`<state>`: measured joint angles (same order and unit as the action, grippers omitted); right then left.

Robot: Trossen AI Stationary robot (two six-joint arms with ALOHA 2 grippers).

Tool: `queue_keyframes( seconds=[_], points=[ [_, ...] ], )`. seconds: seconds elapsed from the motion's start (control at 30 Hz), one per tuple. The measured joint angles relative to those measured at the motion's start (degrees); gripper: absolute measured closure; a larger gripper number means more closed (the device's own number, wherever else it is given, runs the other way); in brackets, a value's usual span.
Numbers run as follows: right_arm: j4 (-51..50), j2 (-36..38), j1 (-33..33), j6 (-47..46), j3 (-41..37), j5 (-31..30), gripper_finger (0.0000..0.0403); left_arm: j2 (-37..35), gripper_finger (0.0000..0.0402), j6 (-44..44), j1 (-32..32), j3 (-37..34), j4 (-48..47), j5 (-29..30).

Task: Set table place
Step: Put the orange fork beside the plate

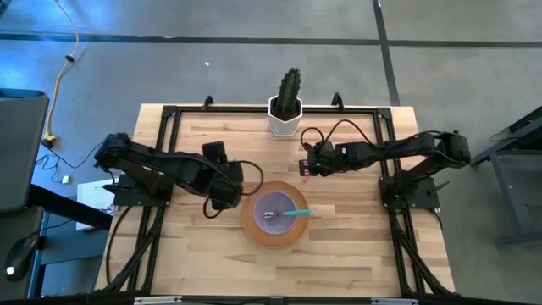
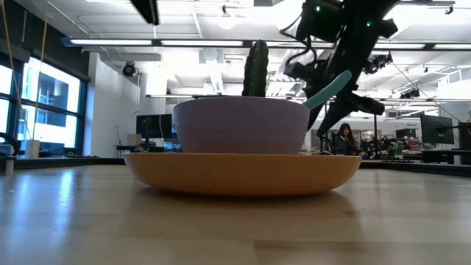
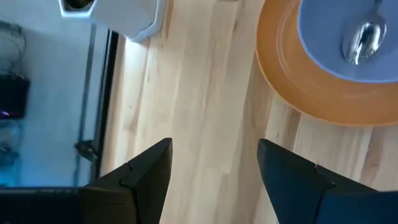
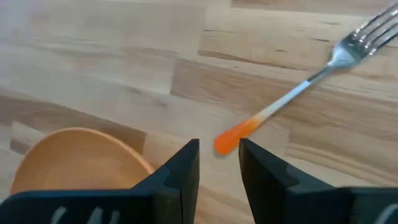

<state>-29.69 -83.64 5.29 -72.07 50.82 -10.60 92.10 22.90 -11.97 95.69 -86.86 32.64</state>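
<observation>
The round orange plate (image 1: 275, 227) lies on the table (image 1: 339, 254) near the middle. The lilac bowl (image 1: 273, 208) stands in it, and it also shows in the low view (image 2: 241, 125). The spoon's bowl (image 3: 362, 42) lies inside, and its teal handle (image 1: 298, 213) sticks out over the rim. My right gripper (image 4: 219, 149) is just beyond the plate on the far side, open above the fork (image 4: 323, 68). My left gripper (image 3: 214, 162) is open and empty, left of the plate. My right gripper has the free end of the fork's orange handle (image 4: 231, 138) below its two fingertips. The fork runs on ahead of the fingers, with the tines (image 4: 373, 31) farthest from them. The fork lies on the table.
A white pot with a green cactus (image 1: 286, 108) stands at the middle of the far edge, close behind my right gripper. A black rail frame (image 1: 161, 169) runs round the tabletop. Bare wood shows toward the near edge and right of the plate.
</observation>
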Motion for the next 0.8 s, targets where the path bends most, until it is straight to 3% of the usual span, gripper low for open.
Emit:
queue_keyframes(
  seconds=[0.23,0.47,0.8],
  points=[
    [-3.8,0.0,3.1,-1.5,-0.1,0.7,0.0302,-8.6,0.0179,4.7,1.5,-12.4,11.4,0.1],
    [-4.7,0.0,6.3,-1.7,-0.1,2.1,0.0302,-12.5,0.0179,8.9,6.2,-19.3,11.6,-0.7],
    [-5.2,-1.0,6.0,-16.5,-0.1,-1.4,0.0302,-19.4,0.0179,-4.3,13.5,-24.5,12.0,-1.9]
  ],
)
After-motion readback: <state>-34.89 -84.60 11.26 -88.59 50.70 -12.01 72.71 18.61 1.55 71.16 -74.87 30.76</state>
